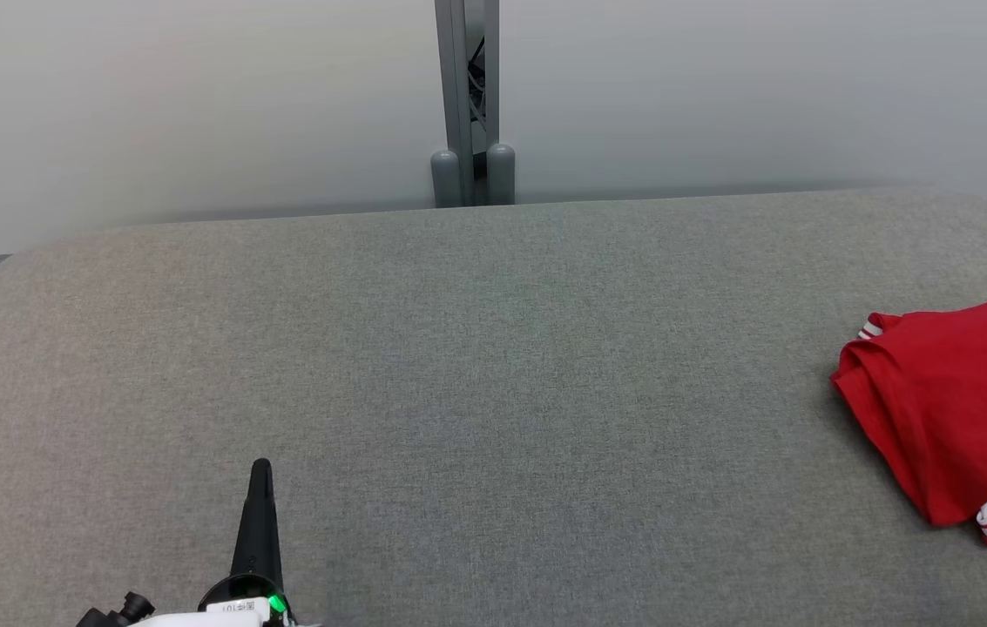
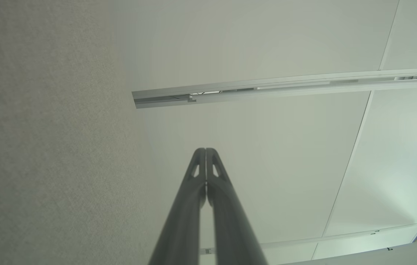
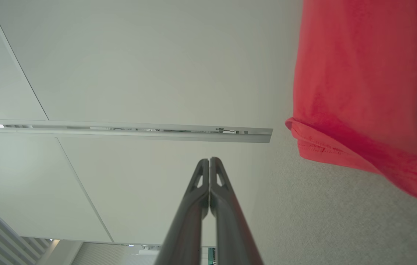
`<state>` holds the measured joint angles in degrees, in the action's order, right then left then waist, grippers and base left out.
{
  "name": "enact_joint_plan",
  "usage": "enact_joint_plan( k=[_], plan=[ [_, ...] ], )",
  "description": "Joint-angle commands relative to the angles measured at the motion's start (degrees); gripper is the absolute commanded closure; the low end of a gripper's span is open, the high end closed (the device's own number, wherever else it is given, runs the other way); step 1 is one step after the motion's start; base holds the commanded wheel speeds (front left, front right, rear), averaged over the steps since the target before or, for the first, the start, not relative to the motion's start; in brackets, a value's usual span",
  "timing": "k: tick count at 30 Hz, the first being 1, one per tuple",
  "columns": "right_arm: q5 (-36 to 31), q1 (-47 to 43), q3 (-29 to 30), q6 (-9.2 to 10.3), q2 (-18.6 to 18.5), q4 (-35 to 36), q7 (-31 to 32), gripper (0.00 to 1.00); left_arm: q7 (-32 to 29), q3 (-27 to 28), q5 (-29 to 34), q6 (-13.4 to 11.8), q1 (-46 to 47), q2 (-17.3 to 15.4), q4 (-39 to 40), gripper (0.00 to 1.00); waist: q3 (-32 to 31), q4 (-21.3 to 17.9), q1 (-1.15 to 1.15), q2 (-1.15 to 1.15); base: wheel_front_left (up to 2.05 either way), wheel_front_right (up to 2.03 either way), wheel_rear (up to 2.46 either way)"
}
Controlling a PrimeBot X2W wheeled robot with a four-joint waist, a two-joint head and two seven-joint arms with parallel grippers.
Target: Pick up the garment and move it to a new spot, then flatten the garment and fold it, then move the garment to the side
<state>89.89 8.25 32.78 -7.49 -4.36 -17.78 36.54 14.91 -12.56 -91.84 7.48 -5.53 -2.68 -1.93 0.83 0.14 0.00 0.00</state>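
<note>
The folded red shirt (image 1: 950,396), white-striped trim showing, lies at the right edge of the grey fabric worktop (image 1: 493,348). The left pincer (image 1: 260,483) and the right pincer (image 3: 209,162) each have their fingers pressed together, holding nothing. The last step, moving it aside, looks done; what's left is probably just parking the arms clear.

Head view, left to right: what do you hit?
left gripper → grey post → red garment
</note>
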Motion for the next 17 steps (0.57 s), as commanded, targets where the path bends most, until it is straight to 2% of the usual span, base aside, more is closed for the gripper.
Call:
enact_joint_plan(
  k=[1, 17],
  plan=[
    [0.23, 0.3, 0.1, 0.0, -0.33, -0.09, 0.37, 1.0, 0.18, 0.22, 0.01, 0.27, -0.48, -0.16, 0.2, 1.0, 0.0, 0.0, 0.0, 0.0, 0.0, 0.0, 0.0],
    [0.22, 0.31, 0.09, 0.0, -0.33, -0.09, 0.38, 1.0, 0.18, 0.21, 0.0, 0.27, -0.48, -0.17, 0.21, 1.0, 0.0, 0.0, 0.0, 0.0, 0.0, 0.0, 0.0]
  ],
)
